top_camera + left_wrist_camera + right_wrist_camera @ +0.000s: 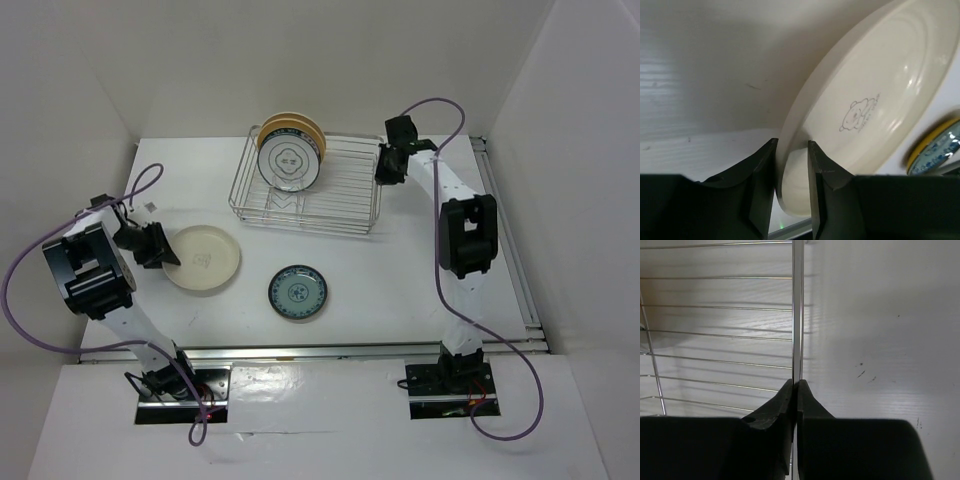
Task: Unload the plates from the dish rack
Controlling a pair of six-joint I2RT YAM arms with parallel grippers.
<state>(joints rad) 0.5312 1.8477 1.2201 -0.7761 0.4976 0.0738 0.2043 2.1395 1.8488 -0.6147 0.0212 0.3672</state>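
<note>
Left end effector (791,150) loosely straddles cream plate (875,100) rim; right end effector (793,387) pinches dish rack (798,310) edge wire.

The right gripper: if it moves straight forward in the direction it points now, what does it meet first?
Probably nothing new: the right gripper is already shut on the side wire of the dish rack. Ahead, only that wire runs on over the bare table.

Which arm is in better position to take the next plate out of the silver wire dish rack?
Right gripper: its jaws pinch the rack's side wire, near the upright plates. Left gripper straddles the cream plate's rim.
</note>
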